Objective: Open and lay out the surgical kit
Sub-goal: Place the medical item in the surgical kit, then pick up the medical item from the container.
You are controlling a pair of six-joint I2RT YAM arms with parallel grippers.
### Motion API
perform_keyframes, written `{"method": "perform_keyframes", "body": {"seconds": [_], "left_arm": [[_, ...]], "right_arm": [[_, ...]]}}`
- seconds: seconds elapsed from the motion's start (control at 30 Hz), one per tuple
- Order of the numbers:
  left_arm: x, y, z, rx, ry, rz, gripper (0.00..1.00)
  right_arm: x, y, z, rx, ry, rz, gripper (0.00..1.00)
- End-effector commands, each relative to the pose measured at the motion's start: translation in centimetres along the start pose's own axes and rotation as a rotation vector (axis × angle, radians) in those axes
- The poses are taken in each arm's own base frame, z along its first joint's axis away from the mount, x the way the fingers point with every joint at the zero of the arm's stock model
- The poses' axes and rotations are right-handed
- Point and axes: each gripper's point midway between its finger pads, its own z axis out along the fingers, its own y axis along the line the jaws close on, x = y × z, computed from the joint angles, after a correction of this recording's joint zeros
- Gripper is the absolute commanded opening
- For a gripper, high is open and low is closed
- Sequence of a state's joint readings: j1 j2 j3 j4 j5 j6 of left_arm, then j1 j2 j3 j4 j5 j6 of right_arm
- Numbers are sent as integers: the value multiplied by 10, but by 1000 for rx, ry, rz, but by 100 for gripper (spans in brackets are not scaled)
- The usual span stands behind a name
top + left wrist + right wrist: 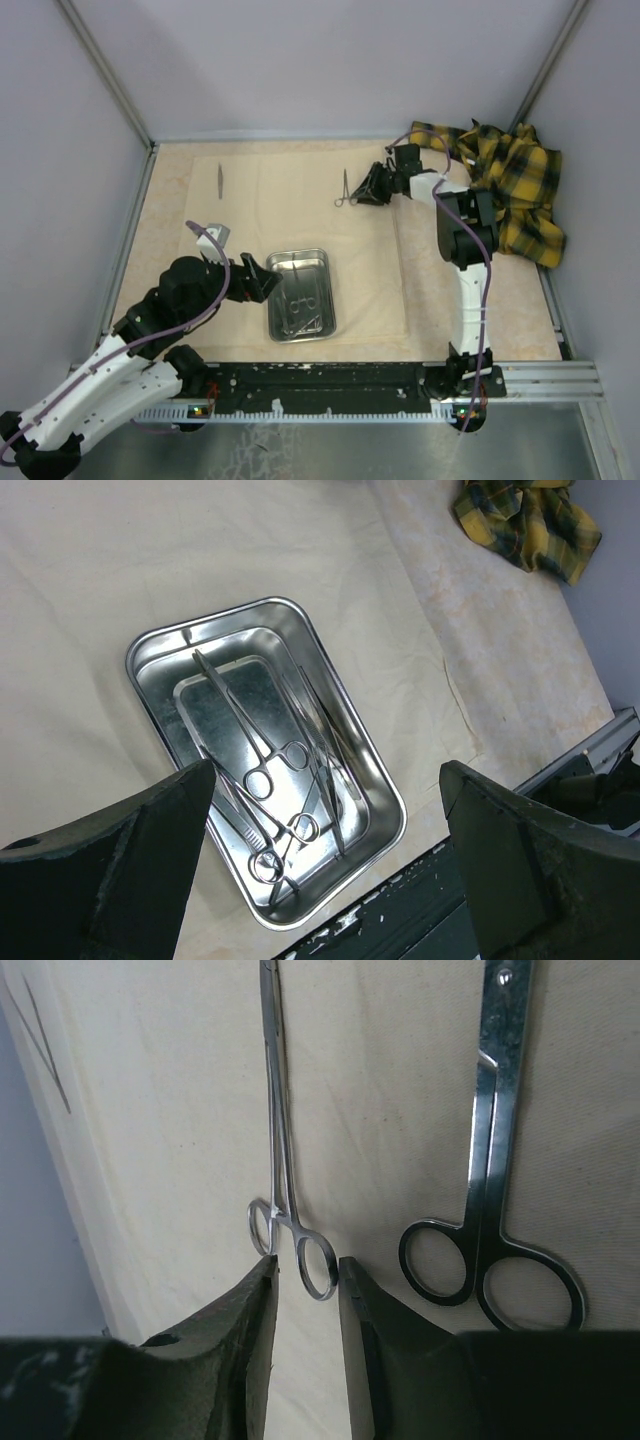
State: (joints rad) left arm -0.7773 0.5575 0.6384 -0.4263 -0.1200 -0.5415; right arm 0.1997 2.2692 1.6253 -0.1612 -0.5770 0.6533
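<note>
**Ring loop sitting at my right fingertips: snag risk**

The forceps [283, 1160] are lying on the cloth wrap [400, 1080] toward the tabletop's far edge, with the scissors [495, 1160] just beside them. My right pincer [305, 1265] is standing narrowly apart and gripping nothing, one ring loop right at its tips. Backing off low or crooked is likely hooking that loop and dragging the forceps onto the scissors. My left pincer [325, 780] is gaping wide over the tray [210, 620] by the near edge, more instruments lying inside. The plaid cloth [520, 180] is bunching in the far right corner beside my right arm.
</note>
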Motion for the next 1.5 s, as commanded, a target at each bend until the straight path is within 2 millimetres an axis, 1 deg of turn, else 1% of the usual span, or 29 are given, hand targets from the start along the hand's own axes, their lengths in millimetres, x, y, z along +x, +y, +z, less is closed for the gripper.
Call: {"method": "perform_keyframes", "body": {"seconds": [0.0,0.1,0.2,0.27,0.37,0.43,0.5,0.53,0.57,0.67,0.77,0.8,0.87,0.97,1.03,1.13,1.23,1.3,1.47], "left_arm": [[-11,-7,-1,22,-34,7,99],[-11,-7,-2,22,-35,7,99],[-11,-7,-2,20,-33,7,99],[-13,-7,-4,18,-35,6,99],[-16,-7,-7,13,-41,8,99],[-19,-6,-10,6,-49,9,99],[-22,-6,-12,3,-54,11,99],[-23,-7,-13,3,-57,11,99],[-24,-7,-15,4,-58,12,99],[-28,-7,-20,-1,-65,14,99],[-30,-7,-24,-1,-74,16,99],[-30,-6,-25,-3,-76,17,99],[-32,-7,-27,1,-85,13,99],[-33,-8,-29,11,-91,7,99],[-33,-10,-29,20,-91,4,100],[-30,-11,-28,30,-88,-5,99],[-29,-13,-28,44,-90,-15,99],[-28,-13,-28,48,-88,-17,99],[-32,-16,-33,61,-102,-22,99]], "right_arm": [[-25,26,-24,-6,-57,-67,33],[-27,34,-35,2,-72,-88,39],[-32,47,-58,24,-116,-131,44],[-33,56,-75,36,-144,-159,45],[-23,72,-102,77,-177,-230,45],[-6,86,-119,104,-188,-290,45],[18,99,-131,119,-191,-344,45],[36,104,-135,124,-174,-368,45],[49,115,-145,108,-186,-393,45],[100,122,-157,106,-153,-436,45],[158,129,-159,80,-93,-471,45],[178,126,-158,73,-64,-475,45],[212,127,-158,60,-20,-479,45],[252,130,-156,49,22,-494,45],[275,131,-149,45,56,-502,45],[297,133,-135,60,109,-515,45],[310,132,-121,99,129,-537,46],[318,135,-111,108,143,-547,46],[339,138,-89,164,187,-581,45]]}}
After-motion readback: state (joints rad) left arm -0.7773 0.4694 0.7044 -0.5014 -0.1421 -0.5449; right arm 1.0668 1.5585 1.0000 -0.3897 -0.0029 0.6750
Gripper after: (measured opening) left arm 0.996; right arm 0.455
